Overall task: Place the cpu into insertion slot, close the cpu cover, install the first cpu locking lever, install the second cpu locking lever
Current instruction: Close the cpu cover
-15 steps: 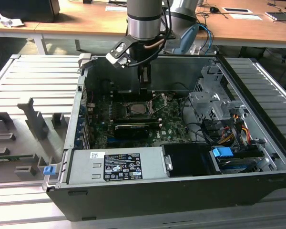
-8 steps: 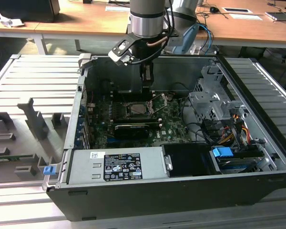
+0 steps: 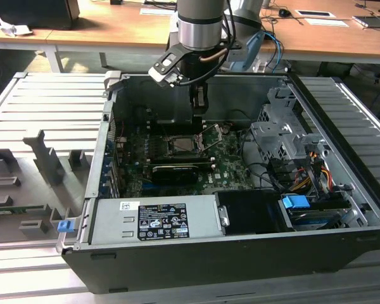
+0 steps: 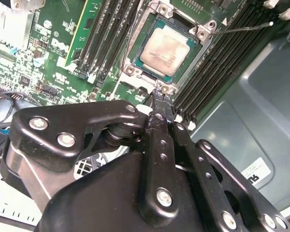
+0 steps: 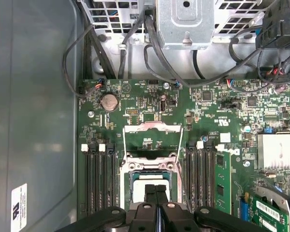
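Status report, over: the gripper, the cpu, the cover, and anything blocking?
Gripper shut, empty, over the socket's edge. Cpu seated in insertion slot. Cpu cover open. Nothing in the way.

Open black computer case sits on ribbed grey platform. Grey power supply inside it, blue connector toward exterior view's right. Green motherboard carries coin battery, finned heatsink, black memory slots.
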Robot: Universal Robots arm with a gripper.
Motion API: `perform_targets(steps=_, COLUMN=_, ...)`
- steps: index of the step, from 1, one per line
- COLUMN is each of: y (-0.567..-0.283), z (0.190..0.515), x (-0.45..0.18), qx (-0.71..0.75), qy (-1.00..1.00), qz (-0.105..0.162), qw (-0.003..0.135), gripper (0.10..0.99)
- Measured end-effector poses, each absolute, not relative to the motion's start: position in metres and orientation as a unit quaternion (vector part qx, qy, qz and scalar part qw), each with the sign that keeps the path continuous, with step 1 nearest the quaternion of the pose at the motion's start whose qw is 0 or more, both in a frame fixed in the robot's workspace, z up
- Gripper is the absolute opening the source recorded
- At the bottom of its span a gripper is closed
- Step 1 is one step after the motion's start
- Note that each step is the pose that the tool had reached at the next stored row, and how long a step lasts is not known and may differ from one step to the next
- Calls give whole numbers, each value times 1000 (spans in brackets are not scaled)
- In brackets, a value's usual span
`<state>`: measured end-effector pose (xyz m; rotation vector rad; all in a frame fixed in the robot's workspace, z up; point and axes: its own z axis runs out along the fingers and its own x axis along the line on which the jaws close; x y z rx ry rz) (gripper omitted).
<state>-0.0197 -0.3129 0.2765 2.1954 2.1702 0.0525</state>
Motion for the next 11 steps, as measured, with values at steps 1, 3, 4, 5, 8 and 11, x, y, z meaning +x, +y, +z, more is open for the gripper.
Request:
perform_targets(steps=1, y=-313, z=277, x=-19, qx=711, qy=703, qz=17, qw=27, gripper=106)
perform_targets(steps=3, y=-313, z=277, x=-19, qx=711, qy=703, qz=17, qw=27, gripper=106)
perform_targets(steps=4, y=-313, z=276, x=-18, qx=711, qy=703, qz=17, qw=27, gripper=106)
perform_targets(steps=5, y=-313, z=276, x=-18, qx=711, qy=703, qz=17, qw=27, gripper=106)
perform_targets(steps=8, y=-313, z=277, x=-17, qx=711, qy=703, qz=17, qw=27, gripper=106)
perform_targets(steps=11, y=-313, z=276, x=-17, qx=711, qy=703, qz=17, qw=27, gripper=106)
